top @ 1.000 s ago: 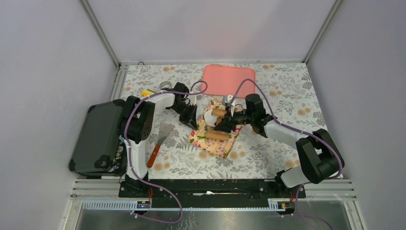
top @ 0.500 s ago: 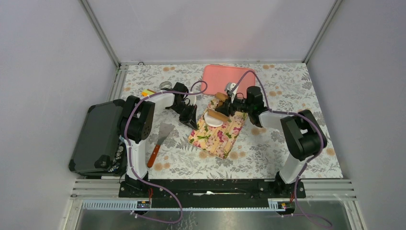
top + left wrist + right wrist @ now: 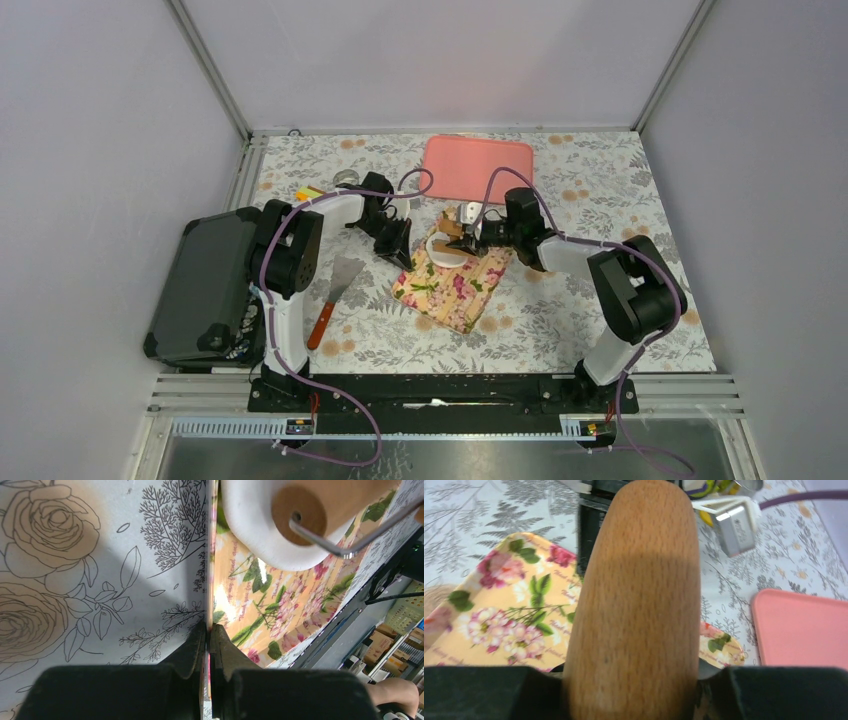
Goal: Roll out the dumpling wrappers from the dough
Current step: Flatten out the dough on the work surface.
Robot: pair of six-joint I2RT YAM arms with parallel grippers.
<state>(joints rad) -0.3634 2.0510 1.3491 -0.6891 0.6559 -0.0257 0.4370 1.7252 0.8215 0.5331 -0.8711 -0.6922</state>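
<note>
1. The left gripper [image 3: 208, 630] is clenched on the floral mat [image 3: 260, 600] at its left edge.
2. The right gripper [image 3: 470, 232] grasps the rolling pin [image 3: 639, 580].
3. The dough [image 3: 250, 520] lies under the pin at the mat's far corner.

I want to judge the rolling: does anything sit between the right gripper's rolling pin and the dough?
Nothing visible does: the rolling pin, held by the right gripper, hangs directly over the dough on the floral mat.

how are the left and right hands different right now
The left hand pinches the thin edge of the floral mat; the right hand wraps a thick wooden rolling pin. The left is at the mat's side; the right holds its pin over the dough. Both are shut on something.
</note>
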